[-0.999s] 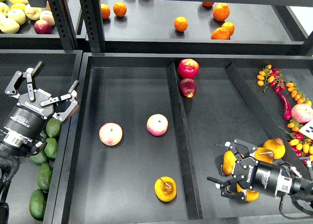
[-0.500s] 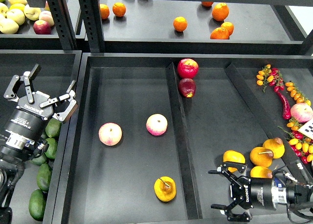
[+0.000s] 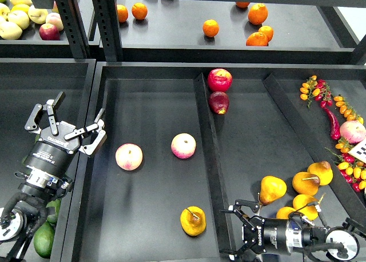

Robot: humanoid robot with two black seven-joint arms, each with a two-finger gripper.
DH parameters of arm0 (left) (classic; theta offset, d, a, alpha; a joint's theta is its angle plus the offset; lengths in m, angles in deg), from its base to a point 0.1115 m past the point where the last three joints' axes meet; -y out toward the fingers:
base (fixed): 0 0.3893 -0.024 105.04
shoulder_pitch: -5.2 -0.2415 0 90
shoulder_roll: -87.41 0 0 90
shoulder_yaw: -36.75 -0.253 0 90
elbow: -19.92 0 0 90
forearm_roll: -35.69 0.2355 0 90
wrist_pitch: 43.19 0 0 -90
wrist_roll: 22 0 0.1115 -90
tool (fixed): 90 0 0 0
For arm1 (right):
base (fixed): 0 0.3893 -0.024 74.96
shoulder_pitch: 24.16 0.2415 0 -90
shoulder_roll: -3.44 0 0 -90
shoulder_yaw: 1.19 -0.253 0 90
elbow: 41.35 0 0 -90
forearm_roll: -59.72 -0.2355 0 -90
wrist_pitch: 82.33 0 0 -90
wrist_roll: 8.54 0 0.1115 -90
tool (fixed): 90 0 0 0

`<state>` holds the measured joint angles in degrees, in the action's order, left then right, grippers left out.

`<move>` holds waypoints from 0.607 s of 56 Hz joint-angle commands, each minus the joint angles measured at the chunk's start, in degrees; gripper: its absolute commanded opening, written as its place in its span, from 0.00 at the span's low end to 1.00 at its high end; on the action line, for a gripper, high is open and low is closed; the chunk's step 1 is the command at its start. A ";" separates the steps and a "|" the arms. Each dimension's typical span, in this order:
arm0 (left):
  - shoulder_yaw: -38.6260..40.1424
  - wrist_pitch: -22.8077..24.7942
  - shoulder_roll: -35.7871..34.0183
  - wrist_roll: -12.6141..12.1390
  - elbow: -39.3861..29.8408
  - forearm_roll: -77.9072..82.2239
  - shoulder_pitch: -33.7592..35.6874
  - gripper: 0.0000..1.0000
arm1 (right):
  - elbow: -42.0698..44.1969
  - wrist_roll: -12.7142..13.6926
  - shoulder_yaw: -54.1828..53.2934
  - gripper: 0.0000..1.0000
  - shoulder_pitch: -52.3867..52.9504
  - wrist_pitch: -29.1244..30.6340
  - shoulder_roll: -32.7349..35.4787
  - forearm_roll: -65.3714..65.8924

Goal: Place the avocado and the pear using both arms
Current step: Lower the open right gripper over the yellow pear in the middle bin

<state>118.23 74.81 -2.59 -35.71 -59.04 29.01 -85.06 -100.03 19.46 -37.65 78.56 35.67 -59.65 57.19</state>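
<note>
Lying alone near the front of the wide left compartment of the black tray [image 3: 154, 73], a golden pear [image 3: 193, 221] rests with its stem up, just left of the centre divider [image 3: 210, 159]. Two pink-yellow apples [image 3: 129, 157] sit farther back in the same compartment. In the middle compartment, two red apples [image 3: 220, 79] rest against the back wall, while five more pears [image 3: 272, 189] cluster at the front right. The right gripper [image 3: 237, 232], fingers spread wide and holding nothing, hovers low in the middle compartment, just across the divider from the lone pear and just beside the cluster. The left gripper [image 3: 66, 122], also spread wide and empty, hangs over the wall between the tray and the left bin [image 3: 34, 79]. Well below it, an avocado [image 3: 44, 239] shows in that bin, partly hidden by the arm. Oranges [image 3: 211, 28] lie on the upper shelf.
</note>
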 commanded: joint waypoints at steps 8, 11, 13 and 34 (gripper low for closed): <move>-0.36 0.00 0.00 -0.01 -0.32 0.09 -0.98 0.99 | 2.17 0.00 -0.10 1.00 -1.03 -0.01 -2.03 -0.63; -0.45 0.00 0.00 -0.01 -0.32 0.09 -1.33 0.99 | 3.13 0.00 -0.19 1.00 -0.94 -0.01 -3.35 -0.63; -0.45 0.00 0.00 -0.01 -0.23 0.09 -1.77 0.99 | 3.92 0.00 -0.28 1.00 -0.94 -0.01 -4.31 -0.63; -0.45 0.00 0.00 -0.01 -0.23 0.09 -2.47 0.99 | 7.09 0.00 -1.24 0.99 -0.50 -0.01 -7.21 -0.63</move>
<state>117.79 74.81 -2.59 -35.71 -59.33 29.10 -87.51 -93.65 19.46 -38.15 77.91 35.66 -65.90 56.56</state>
